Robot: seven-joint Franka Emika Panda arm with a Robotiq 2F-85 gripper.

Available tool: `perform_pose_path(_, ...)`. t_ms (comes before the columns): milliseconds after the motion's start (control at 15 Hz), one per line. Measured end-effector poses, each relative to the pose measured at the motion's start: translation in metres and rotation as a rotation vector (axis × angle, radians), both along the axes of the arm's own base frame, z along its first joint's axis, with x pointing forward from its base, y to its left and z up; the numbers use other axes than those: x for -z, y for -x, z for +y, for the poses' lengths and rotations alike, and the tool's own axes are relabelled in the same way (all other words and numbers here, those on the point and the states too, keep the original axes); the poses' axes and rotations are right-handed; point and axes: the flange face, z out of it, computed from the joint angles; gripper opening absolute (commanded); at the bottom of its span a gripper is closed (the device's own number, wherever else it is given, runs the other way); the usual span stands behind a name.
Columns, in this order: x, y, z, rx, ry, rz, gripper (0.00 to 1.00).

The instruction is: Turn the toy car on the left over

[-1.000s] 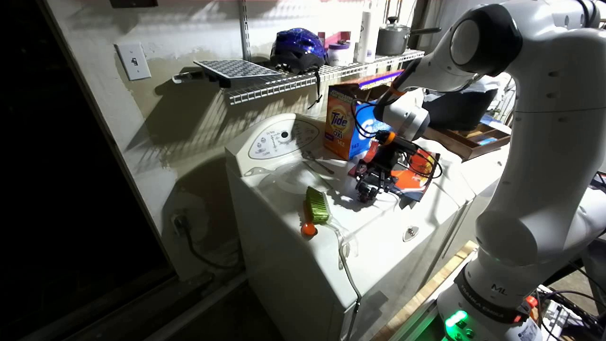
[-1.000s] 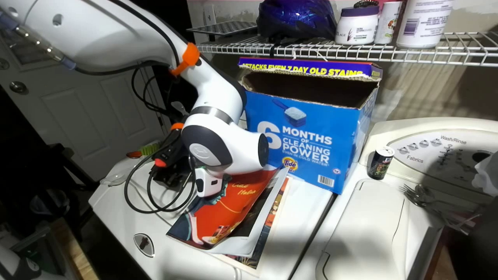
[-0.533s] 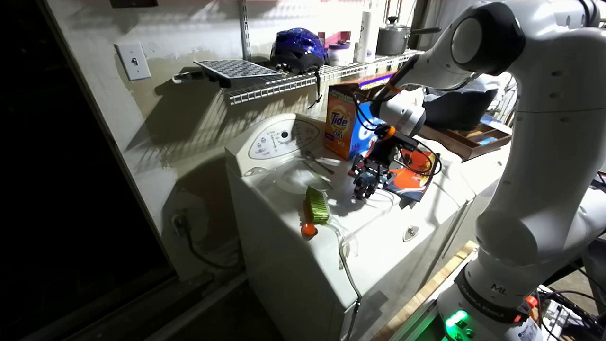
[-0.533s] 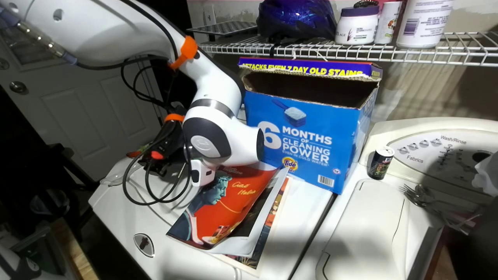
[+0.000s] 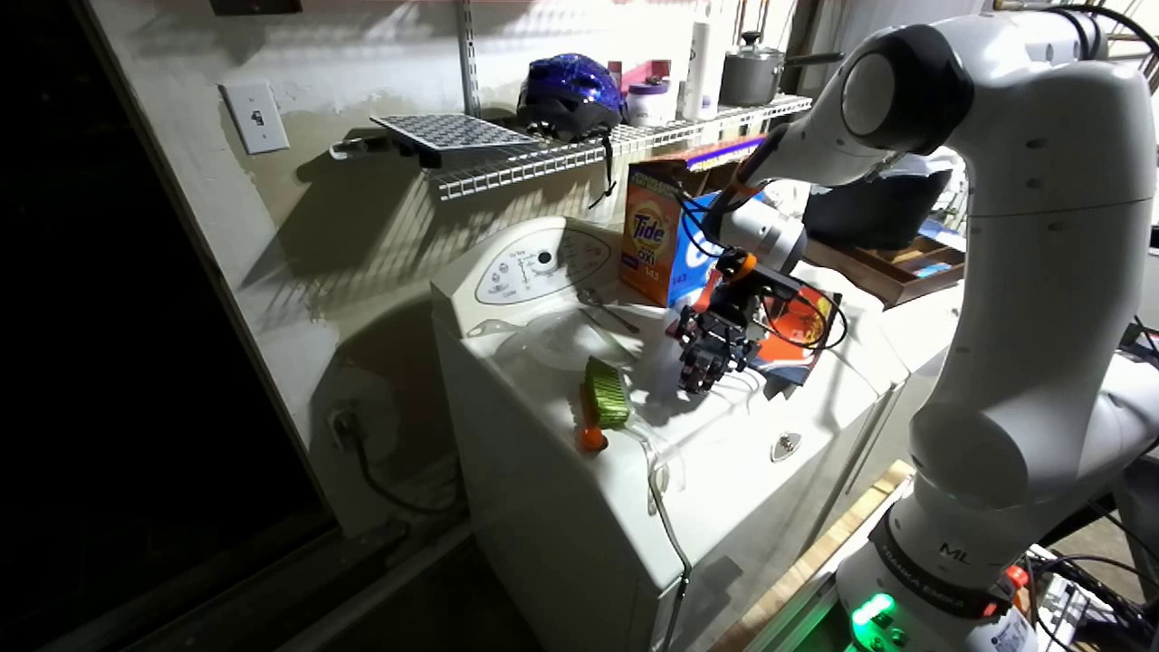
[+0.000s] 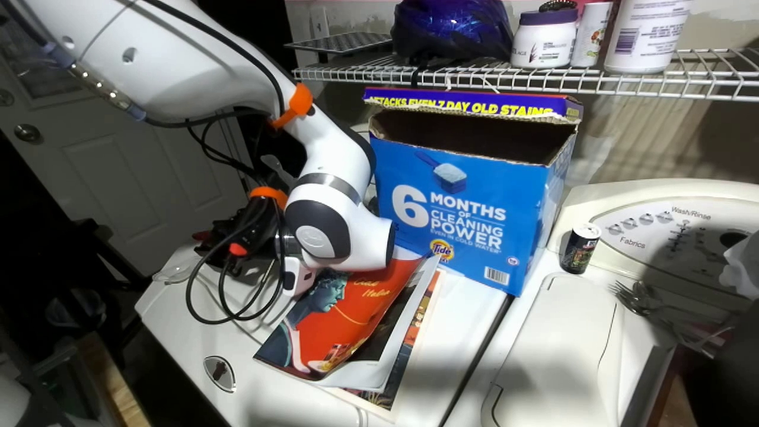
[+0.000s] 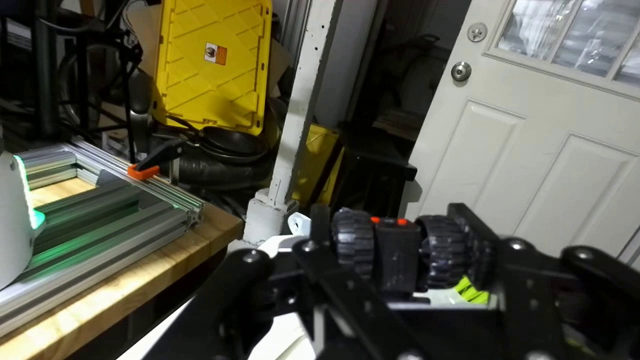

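Note:
The toy car (image 7: 397,257) is black, with ribbed wheels and small orange-red spots on its upper end in the wrist view. My gripper (image 7: 392,230) is shut on it across the wheels, one finger pad against each wheel. In an exterior view the gripper (image 5: 697,373) is tilted and holds the dark car above the white machine top (image 5: 697,462), left of the magazine; car and fingers blend there. In an exterior view the hand (image 6: 234,240) is partly hidden by cables and the wrist, and the car cannot be made out.
A green ribbed item (image 5: 607,394) with an orange piece (image 5: 593,439) lies left of the gripper. Magazines (image 6: 350,320) lie under the wrist. The open Tide box (image 6: 456,201) stands behind, below a wire shelf (image 6: 533,83). Spoons (image 5: 607,312) lie near the control panel.
The hand has tilted and shifted slightly, still holding the car. It has moved left in an exterior view, hiding the green item there. The upper arm has also shifted.

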Motion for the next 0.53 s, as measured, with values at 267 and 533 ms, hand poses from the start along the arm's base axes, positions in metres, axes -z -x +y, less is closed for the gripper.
perform_pose_path(267, 0.016, 0.003, 0.0, -0.004, -0.006, 0.036, 0.35)
perform_pose_path(533, 0.024, 0.005, 0.0, -0.008, -0.004, 0.068, 0.35)
